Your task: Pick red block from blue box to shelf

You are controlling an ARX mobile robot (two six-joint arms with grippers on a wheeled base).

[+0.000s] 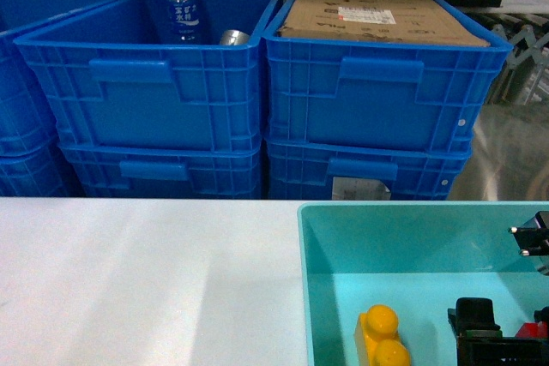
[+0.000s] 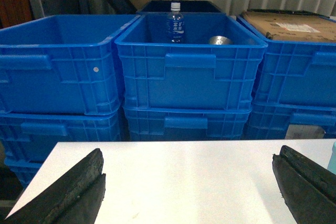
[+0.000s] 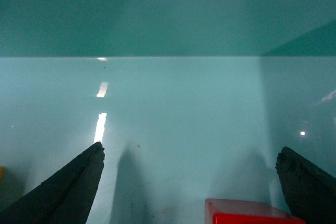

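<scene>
1. Reaching down inside the blue box (image 1: 302, 280), the right gripper (image 3: 191, 192) has its two dark fingers spread wide apart, with a red block between them on the box floor.
2. The red block (image 3: 247, 212) lies on that floor just inside the gripper's right finger (image 3: 307, 187), not visibly touched by either finger.
3. In the head view the red block (image 1: 533, 330) shows only as a sliver beside the black gripper body (image 1: 480, 332).
4. A yellow-orange studded block (image 1: 382, 339) sits in the same box, near its left wall, apart from the gripper.
5. The left gripper (image 2: 189, 192) hangs spread open over the white table (image 1: 146, 280), left of the box.
6. Beyond the box stand stacked dark blue crates (image 1: 146, 100); one holds a water bottle (image 1: 182, 10) and a metal can (image 1: 232, 37), another a cardboard carton (image 1: 377, 16).
</scene>
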